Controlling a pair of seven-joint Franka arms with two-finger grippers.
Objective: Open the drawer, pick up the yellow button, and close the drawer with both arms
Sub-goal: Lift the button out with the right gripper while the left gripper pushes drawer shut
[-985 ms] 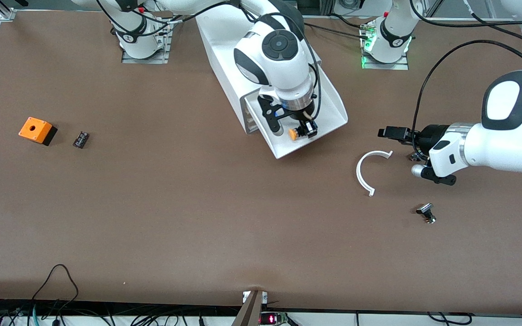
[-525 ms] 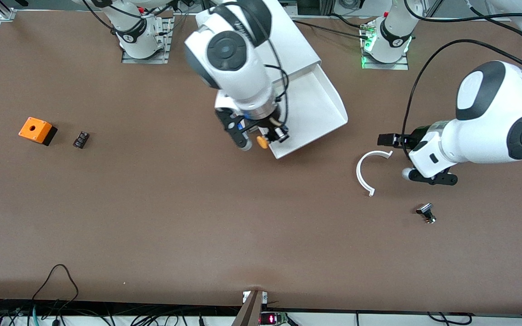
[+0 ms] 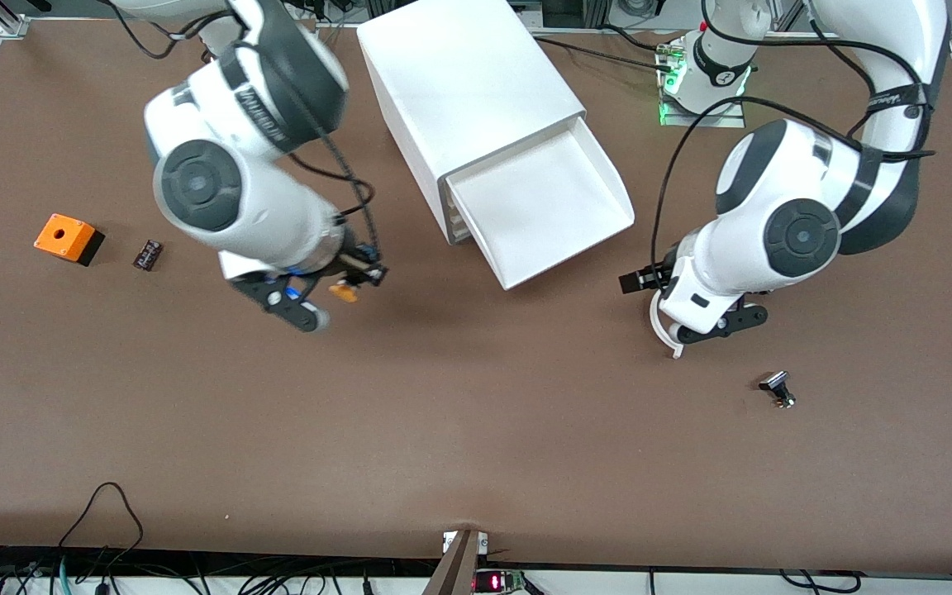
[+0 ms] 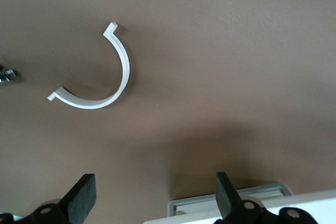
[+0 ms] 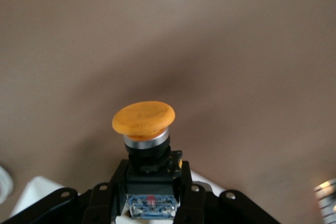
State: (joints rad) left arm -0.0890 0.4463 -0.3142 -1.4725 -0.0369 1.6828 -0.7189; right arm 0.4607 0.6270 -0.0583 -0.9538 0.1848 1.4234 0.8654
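Right wrist view: we see the button (image 5: 143,120) clamped by its black body in the right hand (image 3: 342,285), orange cap outward, up over bare bench (image 3: 476,430) toward the right arm's end from the cabinet (image 3: 468,99). The drawer (image 3: 544,202) stands pulled out. We note the left hand (image 4: 152,198) with fingers apart, holding nothing, over the white C-shaped clip (image 4: 100,72), beside the drawer.

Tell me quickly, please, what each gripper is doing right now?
Left gripper: open, empty, over the bare brown table near the white plastic half-ring.
Right gripper: shut on the orange-capped black push button.
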